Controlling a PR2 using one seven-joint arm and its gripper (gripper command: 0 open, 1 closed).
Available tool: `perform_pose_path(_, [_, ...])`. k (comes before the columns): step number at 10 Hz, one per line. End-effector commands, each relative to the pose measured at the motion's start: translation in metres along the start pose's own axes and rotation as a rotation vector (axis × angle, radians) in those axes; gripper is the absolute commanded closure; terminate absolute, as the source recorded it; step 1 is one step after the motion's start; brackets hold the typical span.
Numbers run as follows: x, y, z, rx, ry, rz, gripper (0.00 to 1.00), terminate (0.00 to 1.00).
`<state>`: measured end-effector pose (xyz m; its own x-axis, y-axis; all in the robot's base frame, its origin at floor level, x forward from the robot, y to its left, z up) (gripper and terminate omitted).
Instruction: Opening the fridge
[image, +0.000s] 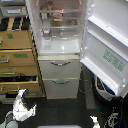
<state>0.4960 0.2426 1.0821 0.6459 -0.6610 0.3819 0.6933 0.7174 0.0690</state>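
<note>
Fridge (60, 50) standing at the far centre, upper door (105, 42) already swinging wide to the right.

Showing lit shelves (59, 20) inside; both lower drawers (60, 77) remaining shut beneath; tan cabinet (17, 55) sitting just beside on the left. Hovering low at near left, well apart from the door, gripper (21, 107) looking splayed, though too blurred for telling the fingers' state. Judging the opening essentially done, leaving nothing but withdrawing.

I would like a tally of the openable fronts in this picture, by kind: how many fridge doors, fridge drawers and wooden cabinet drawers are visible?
Fridge door, swung open: 1
Fridge drawers with curved silver handles, closed: 2
Wooden cabinet drawers: 4 visible, cut by the frame edge
Total: 7
</note>
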Motion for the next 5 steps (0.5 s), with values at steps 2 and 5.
perform_pose_path(2, [-0.028,0.007,-0.092,0.007,0.054,0.169,0.0,0.0])
perform_pose_path(5, [-0.033,0.007,-0.098,-0.001,0.058,0.179,0.0,1.0])
